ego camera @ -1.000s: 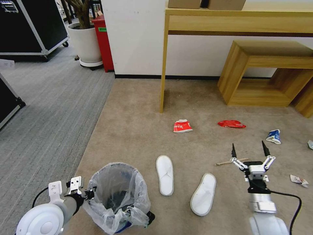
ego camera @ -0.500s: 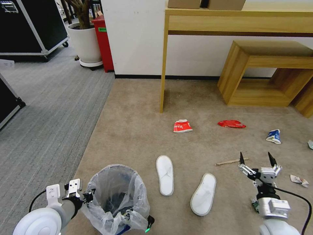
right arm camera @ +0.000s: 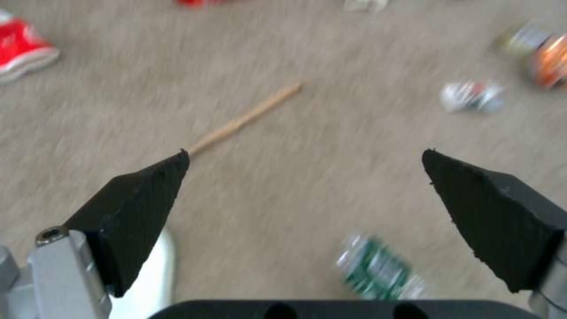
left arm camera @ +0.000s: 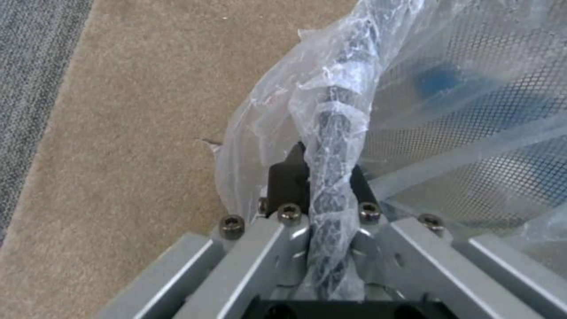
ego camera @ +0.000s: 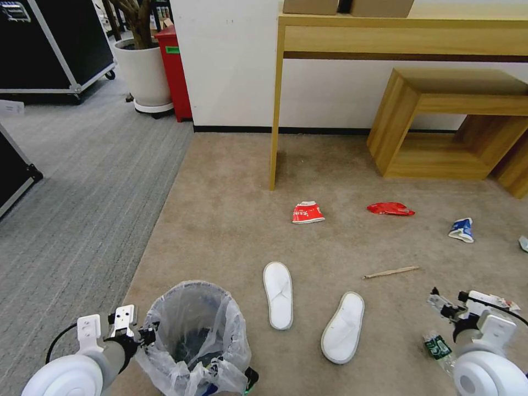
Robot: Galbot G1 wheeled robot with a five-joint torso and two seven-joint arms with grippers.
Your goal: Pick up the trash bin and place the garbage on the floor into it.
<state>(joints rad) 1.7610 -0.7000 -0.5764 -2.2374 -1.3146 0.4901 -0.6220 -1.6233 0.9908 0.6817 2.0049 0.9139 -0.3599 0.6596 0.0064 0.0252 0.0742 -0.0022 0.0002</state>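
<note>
Two halves make up this job, and by the look of things only the first is in hand. The left gripper (left arm camera: 331,208) has its fingers pinched on the bag-wrapped rim of the trash bin (ego camera: 192,335), which sits at the robot's near left on the beige carpet; whether its base is off the floor I cannot tell. Through the translucent liner a dark bottom and a bit of blue show, but no litter can be made out inside.

All the garbage seen lies on the floor. The two white slippers (ego camera: 278,294) are just right of the bin, the wooden stick (ego camera: 390,271) beyond them, the red-white crushed cup (ego camera: 308,212) and the red wrapper (ego camera: 390,208) farther toward the wooden furniture, and the blue-white carton (ego camera: 462,229) well out to the right. A green-label bottle (right arm camera: 375,268) lies just beside the right arm, and crumpled paper (right arm camera: 471,95) sits farther off.

The right gripper (right arm camera: 307,195) hangs low at the near right, fingers spread wide and holding nothing, above bare carpet between stick and bottle. In my judgement the collecting has not begun, so nearly the whole second half remains.
</note>
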